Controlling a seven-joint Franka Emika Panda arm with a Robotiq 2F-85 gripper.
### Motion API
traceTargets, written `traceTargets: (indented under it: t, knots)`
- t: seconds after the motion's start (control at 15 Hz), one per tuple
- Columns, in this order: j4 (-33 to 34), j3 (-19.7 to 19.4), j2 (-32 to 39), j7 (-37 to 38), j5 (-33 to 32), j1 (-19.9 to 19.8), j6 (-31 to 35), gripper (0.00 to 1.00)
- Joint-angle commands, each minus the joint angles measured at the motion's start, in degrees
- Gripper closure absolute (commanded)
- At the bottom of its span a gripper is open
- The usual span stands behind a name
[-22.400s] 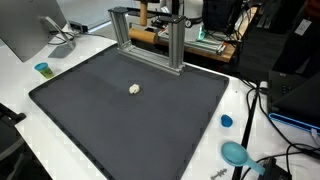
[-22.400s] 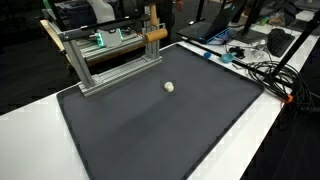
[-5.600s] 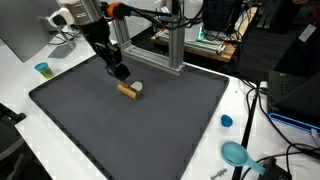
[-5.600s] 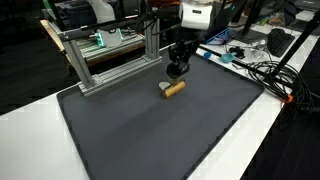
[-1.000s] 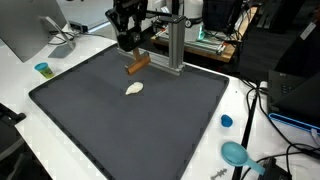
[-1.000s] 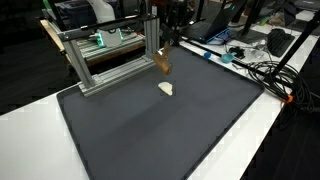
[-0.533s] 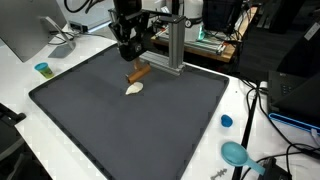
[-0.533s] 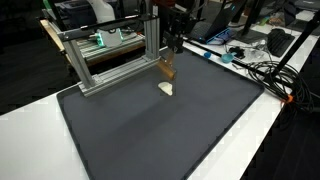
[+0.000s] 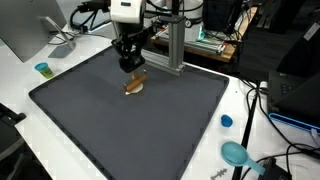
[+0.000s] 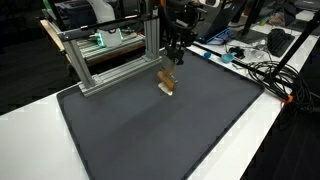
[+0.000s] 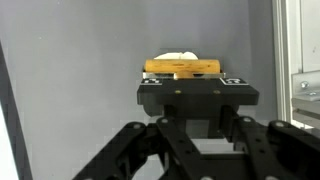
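Jaws closed narrow on a wooden roller (image 9: 137, 79), gripping it by its handle. In the wrist view the roller (image 11: 185, 67) lies crosswise just beyond the two fingertips (image 11: 232, 82), its long side level. The arm (image 9: 127, 14) comes down from above, near the far edge of the dark mat (image 9: 150, 130).

The roller hangs low over the mat, right at a small pale lump (image 9: 131, 89) that lies on the mat's far half. In an exterior view the roller is held level, just above the lump (image 10: 166, 91). From the wrist the lump (image 11: 178, 56) shows just past the roller's far edge, looking to touch it — whether the roller presses on it I cannot tell.

Behind the jaws stands an aluminium frame (image 9: 150, 35), at the mat's far edge; it shows in both exterior views (image 10: 100, 62).

The mat covers most of a white tabletop (image 9: 250, 120). Off the mat sit a teal cup (image 9: 42, 69) near one corner, a blue lid (image 9: 226, 121) and a teal dish (image 9: 236, 153) on the opposite side — all well apart from the roller. A tangle of cables (image 10: 265, 70) lies on the tabletop beside the mat.
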Motion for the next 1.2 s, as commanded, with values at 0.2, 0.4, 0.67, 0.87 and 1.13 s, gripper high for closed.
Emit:
traceTargets:
  t: [0.2, 0.4, 0.67, 0.87, 1.13]
  knots:
    - [0.11, -0.06, 3.11, 2.75, -4.7, 1.89, 1.93, 0.78]
    - [0.0, -0.34, 4.53, 5.84, -7.51, 2.52, 3.76, 0.78]
    - [0.51, -0.07, 6.43, 8.06, -6.36, 2.19, 3.28, 0.78]
    - [1.47, -0.48, 7.89, 9.79, -6.29, 1.93, 2.69, 0.78]
    - [2.93, -1.11, 9.51, 11.42, -6.27, 1.33, 1.36, 0.78]
